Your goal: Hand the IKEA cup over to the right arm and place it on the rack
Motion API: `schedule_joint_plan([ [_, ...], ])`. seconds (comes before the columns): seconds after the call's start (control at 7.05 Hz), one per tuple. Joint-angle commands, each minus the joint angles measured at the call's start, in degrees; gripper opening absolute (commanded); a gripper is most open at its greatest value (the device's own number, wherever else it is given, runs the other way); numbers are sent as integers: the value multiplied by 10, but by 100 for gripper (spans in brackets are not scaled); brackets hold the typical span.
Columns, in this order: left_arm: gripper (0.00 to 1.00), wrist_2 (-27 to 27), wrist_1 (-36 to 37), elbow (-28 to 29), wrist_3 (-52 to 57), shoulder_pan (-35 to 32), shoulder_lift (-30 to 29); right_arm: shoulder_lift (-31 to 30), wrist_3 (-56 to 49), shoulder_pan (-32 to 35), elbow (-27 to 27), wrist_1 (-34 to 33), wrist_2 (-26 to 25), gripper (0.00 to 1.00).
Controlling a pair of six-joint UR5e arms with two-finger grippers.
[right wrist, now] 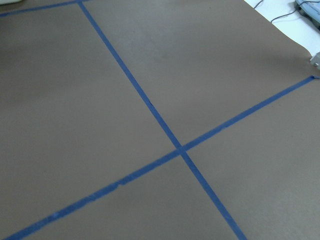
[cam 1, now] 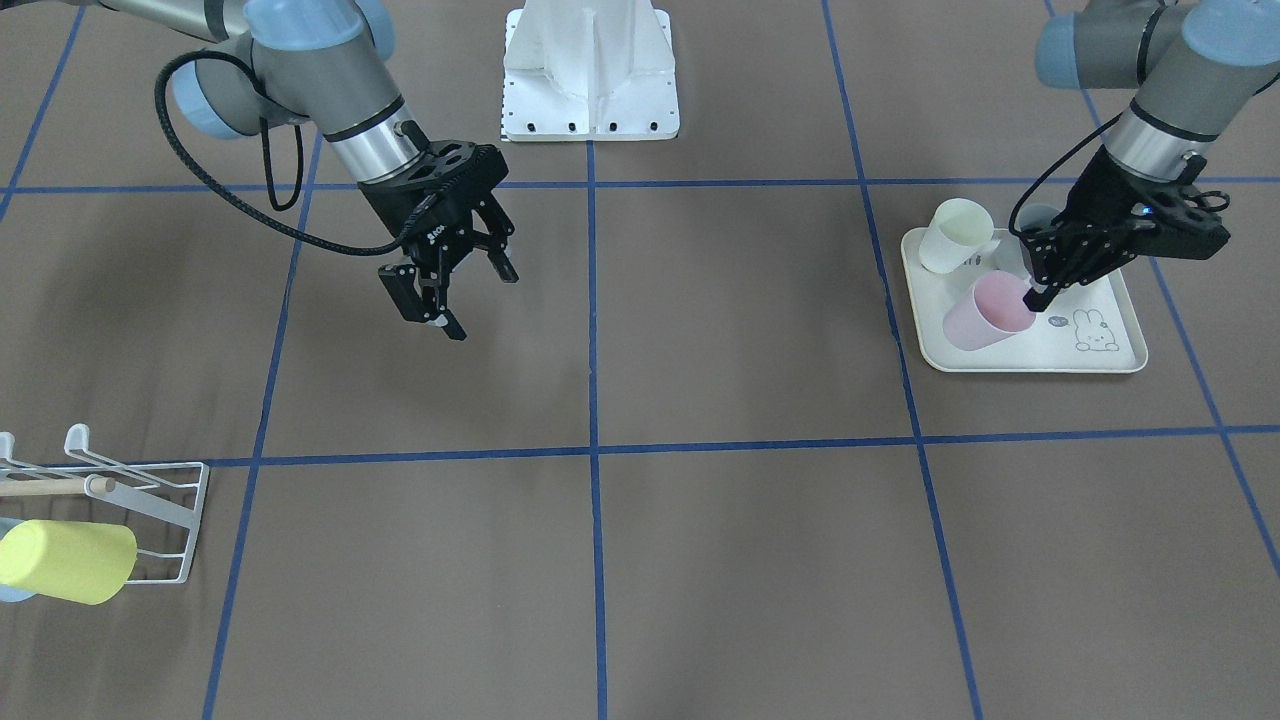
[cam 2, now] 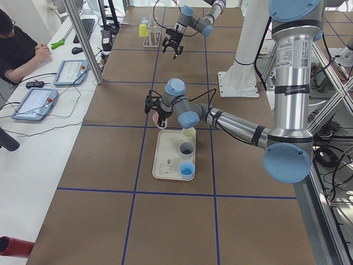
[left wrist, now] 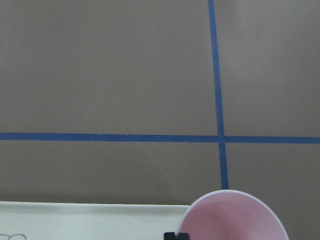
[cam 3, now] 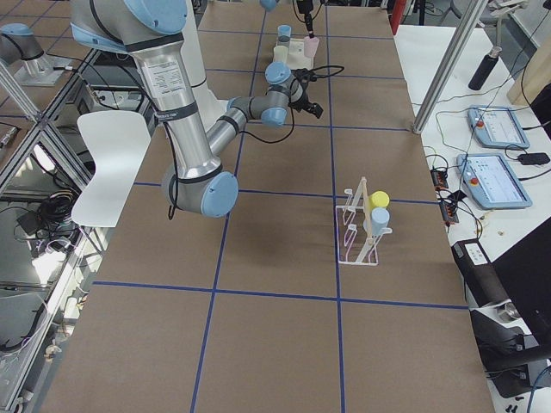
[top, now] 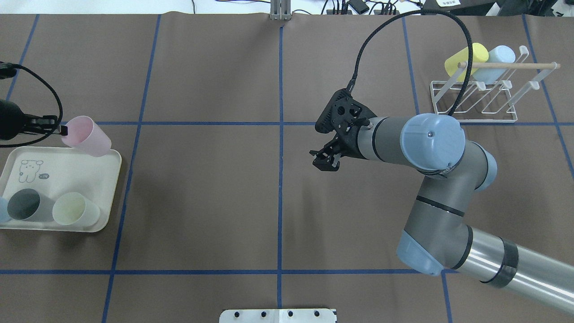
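One pink IKEA cup (cam 1: 985,312), caught by its rim.
Left gripper (cam 1: 1040,290) is closed on the cup's rim, and the cup is tilted at the edge of the rabbit-print tray (cam 1: 1100,358), near a cream cup (cam 1: 955,235). Right gripper (cam 1: 483,305) hangs over the table (cam 1: 700,500) near its middle, jaws spread wide, holding nothing. The white wire rack (cam 1: 170,500), well apart from both, carries a yellow cup (cam 1: 65,560).
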Motion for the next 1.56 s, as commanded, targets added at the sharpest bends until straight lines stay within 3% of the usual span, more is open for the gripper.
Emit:
schedule_joint_plan([
  [0.0, 0, -51, -5, -4, -126, -5, -64, -1, 10, -27, -86, 214, -1, 99],
  [0.14, 0, -73, -8, -7, -189, -5, -95, -1, 9, -38, -136, 321, -1, 99],
  [0.28, 0, -84, -55, -1, -272, 8, -119, 3, 7, -48, -177, 421, -1, 99],
  [0.43, 0, -81, -114, 2, -347, 58, -127, 4, 6, -55, -191, 468, -1, 99],
  [0.57, 0, -67, -149, 5, -403, 88, -147, 7, 8, -57, -191, 477, -1, 99],
  [0.85, 0, 27, -152, 12, -485, 176, -204, 10, 9, -59, -185, 484, -1, 99],
  [1.14, 0, 44, -153, 39, -493, 201, -237, 10, 10, -63, -190, 530, -6, 99],
  [1.42, 0, 45, -152, 45, -493, 214, -243, 11, 9, -64, -188, 531, -6, 99],
])
